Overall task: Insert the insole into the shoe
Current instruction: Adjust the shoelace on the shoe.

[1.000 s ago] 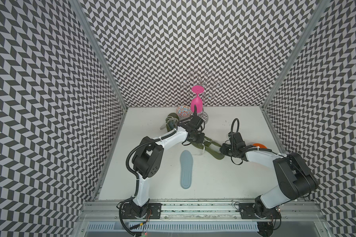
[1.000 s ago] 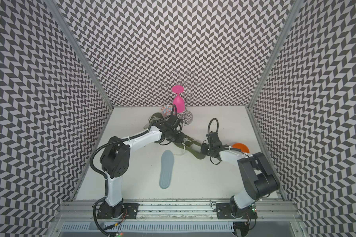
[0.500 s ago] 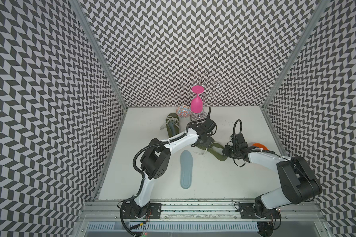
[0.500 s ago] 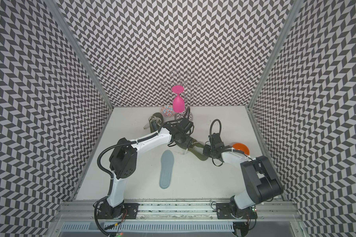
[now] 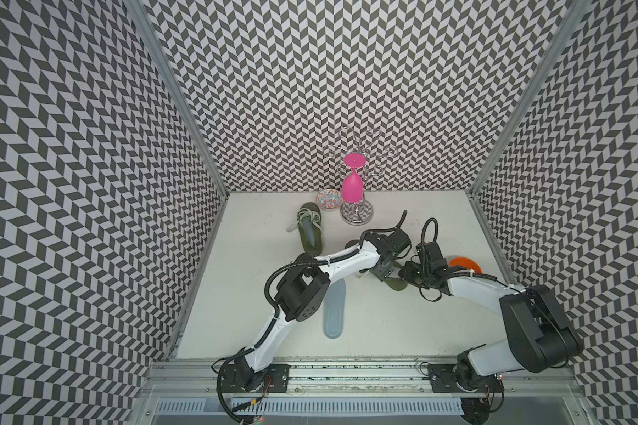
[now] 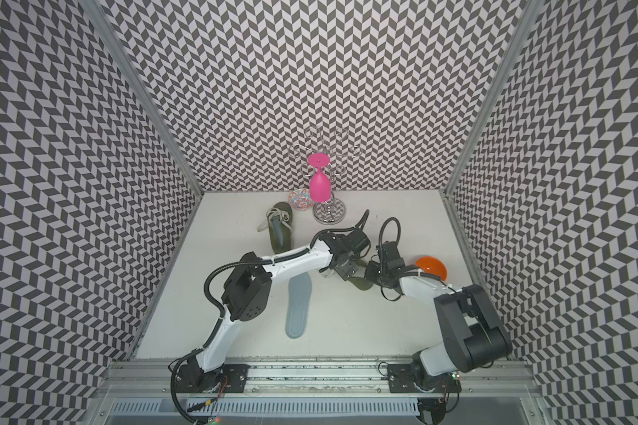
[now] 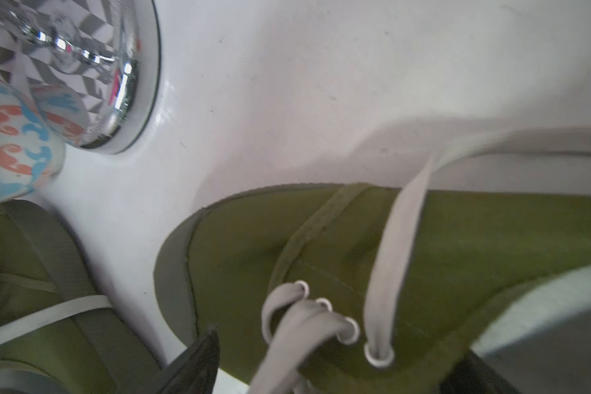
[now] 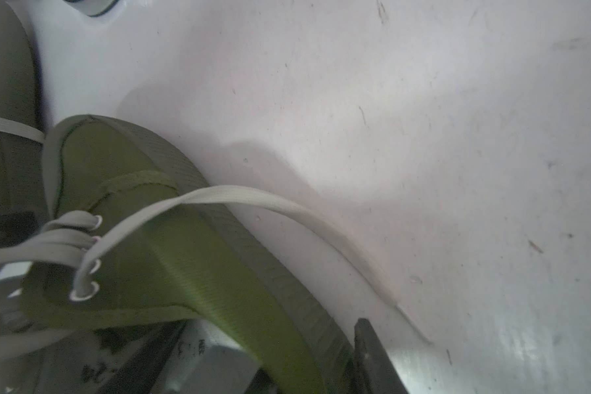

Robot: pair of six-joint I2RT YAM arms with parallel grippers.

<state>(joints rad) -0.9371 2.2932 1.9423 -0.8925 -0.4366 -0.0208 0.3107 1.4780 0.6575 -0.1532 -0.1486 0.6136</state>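
Insole flat on the desk, low centre in both top views, below-left of the shoe. Right pincer clamped on the shoe's side wall; left pincer spread wide astride the laces (gripping nothing). Hold the shoe pinned, mouth upward; fetch the insole by one end. Hidden: shoe's opening, beneath both pincers; insole's upper end, under the left arm.
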